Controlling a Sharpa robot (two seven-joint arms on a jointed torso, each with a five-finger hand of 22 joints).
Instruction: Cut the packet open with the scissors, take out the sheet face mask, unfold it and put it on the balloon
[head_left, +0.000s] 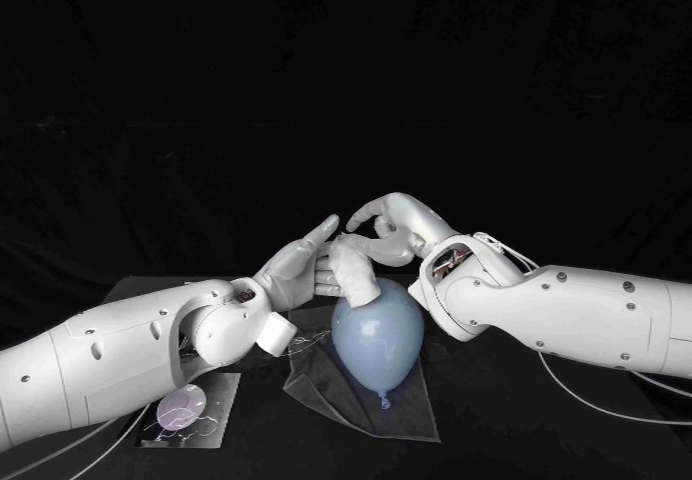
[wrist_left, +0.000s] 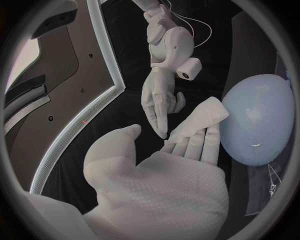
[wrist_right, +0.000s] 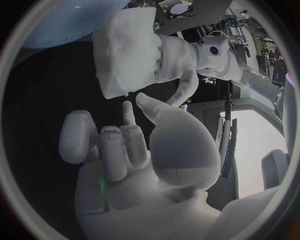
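A pale blue balloon (head_left: 378, 340) lies on the table with its knot towards me. The white sheet face mask (head_left: 351, 272), still folded, hangs over the fingers of my left hand (head_left: 296, 270) just above the balloon's far end. In the left wrist view the mask (wrist_left: 201, 117) lies along those fingers beside the balloon (wrist_left: 259, 120), with the thumb spread apart. My right hand (head_left: 389, 225) arches over the mask, fingers pointing down at it and holding nothing. From the right wrist, the right hand (wrist_right: 137, 150) faces the mask (wrist_right: 125, 55). The packet (head_left: 185, 412) lies near my left arm.
A clear plastic sheet (head_left: 411, 412) is spread under the balloon on the black table (head_left: 490, 400). White cables trail from the right arm across the table's right side.
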